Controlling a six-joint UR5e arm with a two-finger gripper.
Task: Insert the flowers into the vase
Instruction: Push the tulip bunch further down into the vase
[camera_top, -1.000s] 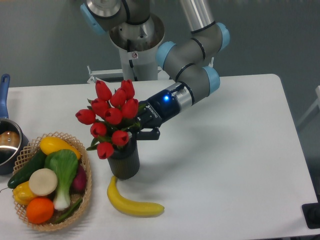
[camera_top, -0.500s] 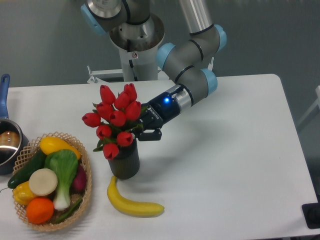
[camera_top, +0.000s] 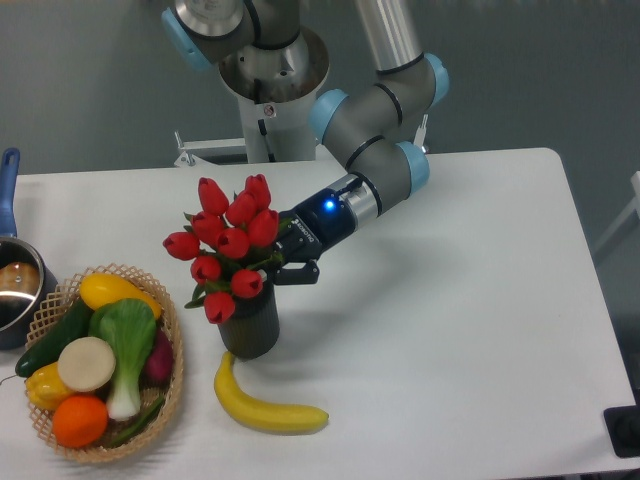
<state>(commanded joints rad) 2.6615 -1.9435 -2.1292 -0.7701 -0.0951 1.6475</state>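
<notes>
A: The flowers (camera_top: 228, 248) sit right over the vase (camera_top: 249, 323), and they're wider than its mouth. Tip the vase and it lands on the banana (camera_top: 268, 405) beside it.

B: Agreed. The arm slants down from behind the vase, gripper (camera_top: 280, 262) clamped on the stems, looks like.

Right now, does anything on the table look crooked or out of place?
The tulips lean left out of the dark vase rather than standing straight, with the hand at their stems. A banana lies loose on the table, outside the basket holding the other produce.
</notes>
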